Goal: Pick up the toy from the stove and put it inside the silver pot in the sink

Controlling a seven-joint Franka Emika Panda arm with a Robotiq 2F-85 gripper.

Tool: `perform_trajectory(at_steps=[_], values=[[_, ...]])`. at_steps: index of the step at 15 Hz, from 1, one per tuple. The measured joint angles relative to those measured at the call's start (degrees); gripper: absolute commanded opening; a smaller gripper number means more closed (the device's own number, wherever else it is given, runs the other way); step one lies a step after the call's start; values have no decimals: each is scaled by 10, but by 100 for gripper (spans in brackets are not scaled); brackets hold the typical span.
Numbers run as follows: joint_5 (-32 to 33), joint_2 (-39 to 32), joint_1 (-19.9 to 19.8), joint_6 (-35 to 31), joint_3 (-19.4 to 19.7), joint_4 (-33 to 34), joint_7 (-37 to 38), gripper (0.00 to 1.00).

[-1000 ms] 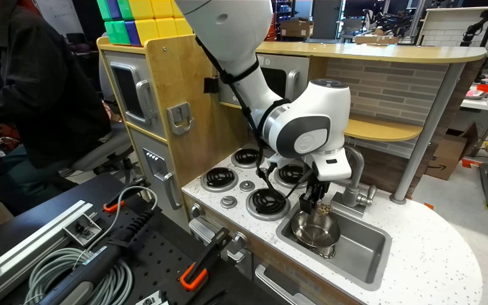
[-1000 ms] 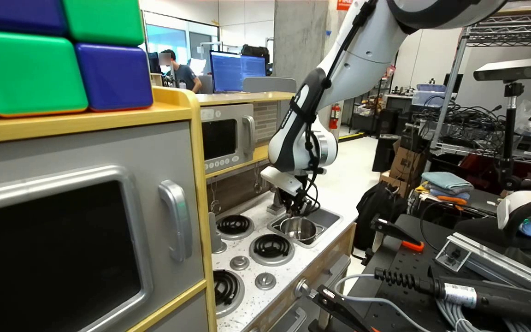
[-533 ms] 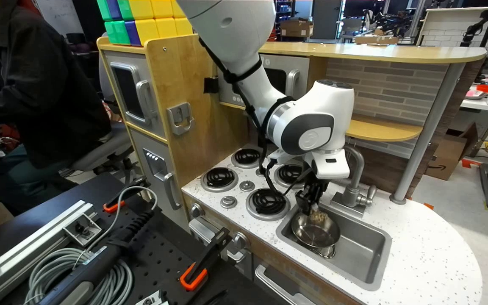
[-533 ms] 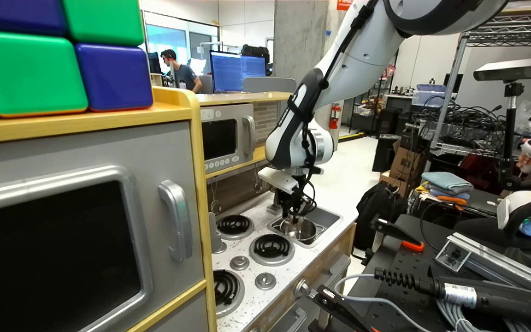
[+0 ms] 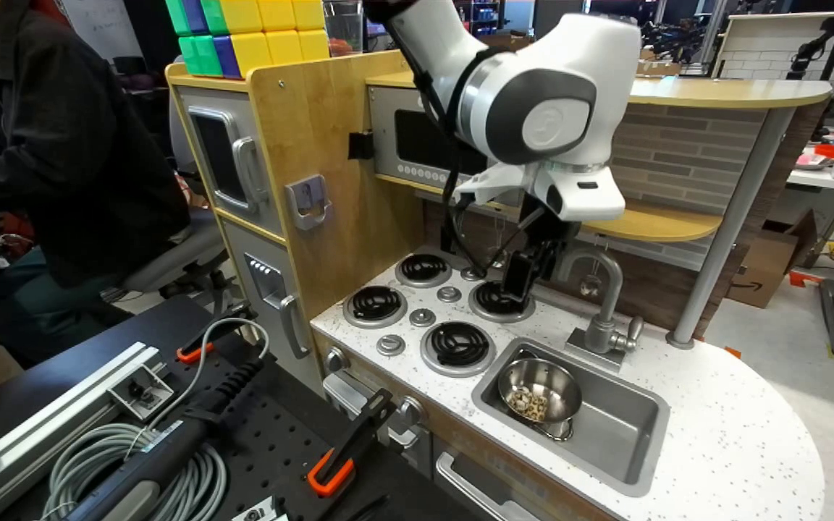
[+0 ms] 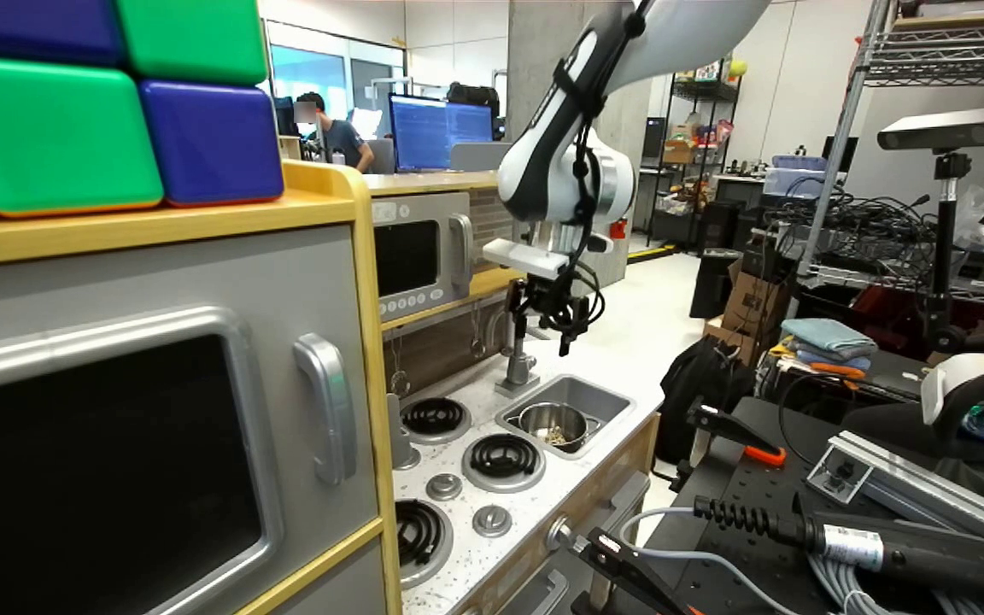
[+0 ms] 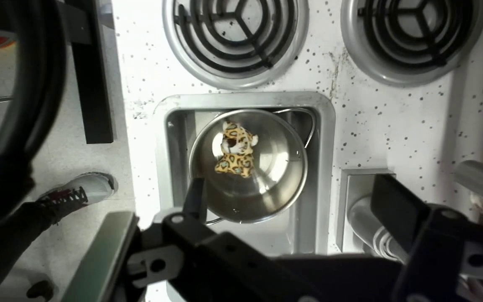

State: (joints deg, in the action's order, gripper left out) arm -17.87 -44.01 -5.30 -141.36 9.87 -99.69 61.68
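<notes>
An exterior view has, nearest and at the left, a coil of grey cable (image 5: 84,452), with a black, orange-tipped clamp (image 5: 355,436) to its right. Beyond these, set in the speckled white table (image 5: 743,427), the sink (image 5: 616,427) holds the metal pot (image 5: 560,393) at its left end. The toy (image 5: 528,404), tan with dark spots, is inside the pot, toward the near left side of the bottom; the wrist view shows its face and ears. To the left of the sink is the stove (image 5: 411,365), with four black burners (image 5: 458,346), two near and two far. The hand (image 6: 541,343) hangs higher than the pot, well apart from it and the toy, its fingers (image 7: 396,207) spread wide. The curved faucet (image 5: 612,293) stands at the sink's far side; higher up, beyond the stove, is a microwave (image 5: 417,135).
</notes>
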Motion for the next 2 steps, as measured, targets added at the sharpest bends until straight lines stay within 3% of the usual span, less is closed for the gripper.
perform_trajectory(at_steps=[2], values=[[0, 58, -7, 38, -1, -39, -45, 100]])
